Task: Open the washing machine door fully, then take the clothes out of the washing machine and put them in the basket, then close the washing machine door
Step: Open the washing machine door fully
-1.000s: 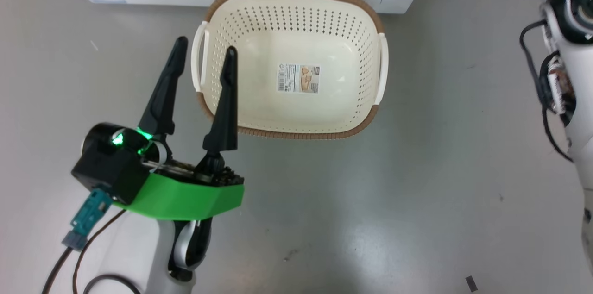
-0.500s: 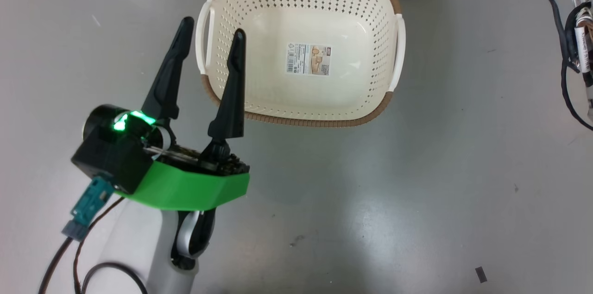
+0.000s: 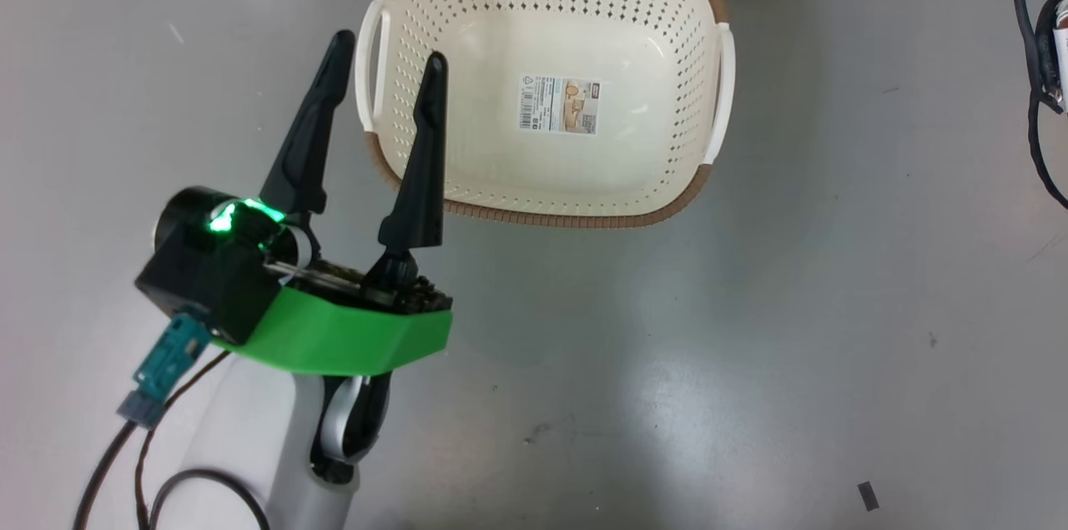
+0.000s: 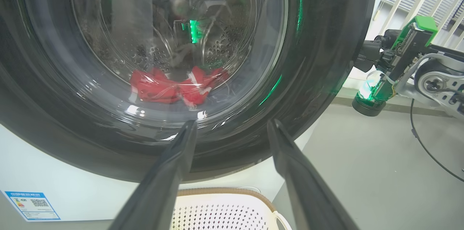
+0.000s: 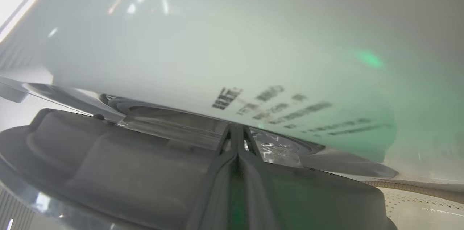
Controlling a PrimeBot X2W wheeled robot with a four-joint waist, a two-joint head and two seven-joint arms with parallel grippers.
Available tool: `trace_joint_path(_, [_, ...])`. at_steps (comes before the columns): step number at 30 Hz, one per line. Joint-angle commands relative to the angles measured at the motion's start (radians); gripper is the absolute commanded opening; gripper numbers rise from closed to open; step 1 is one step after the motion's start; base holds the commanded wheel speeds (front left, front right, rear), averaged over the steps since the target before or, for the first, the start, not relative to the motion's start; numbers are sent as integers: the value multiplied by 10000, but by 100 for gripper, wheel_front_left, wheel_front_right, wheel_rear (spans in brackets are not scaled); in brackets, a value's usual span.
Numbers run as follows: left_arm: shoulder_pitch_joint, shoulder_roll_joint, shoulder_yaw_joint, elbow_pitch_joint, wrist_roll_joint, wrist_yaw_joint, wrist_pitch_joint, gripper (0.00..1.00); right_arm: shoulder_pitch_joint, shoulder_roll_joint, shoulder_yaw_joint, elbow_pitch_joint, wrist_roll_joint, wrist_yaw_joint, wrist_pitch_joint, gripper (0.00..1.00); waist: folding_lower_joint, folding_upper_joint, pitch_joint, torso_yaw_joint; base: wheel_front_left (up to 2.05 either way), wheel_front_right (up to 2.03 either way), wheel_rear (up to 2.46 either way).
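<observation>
Clothes point(image 4: 159, 88): bright red, white-striped heap

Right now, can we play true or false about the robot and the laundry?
1. The red clothes lie inside the washing machine, behind the glass of its door. True.
2. The basket is full of clothes. False: it is empty, with just a sticker on its floor.
3. The left gripper is open. True.
4. The right gripper is wide open. False: its fingers are pressed together.
</observation>
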Motion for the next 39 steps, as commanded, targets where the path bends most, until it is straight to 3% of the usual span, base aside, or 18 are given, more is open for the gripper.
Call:
trace_joint_path(1, [-90,194,265,-182,-38,-49,-51,100,-3,357,217,-377,98,58,239,0,0,0,-48,-4,0,0,0])
trace_joint_path(39, [600,194,986,485,238,-75,-51,100,2249,918,797,-897,57,58,1124,0,0,0,-1559,-579,0,0,0])
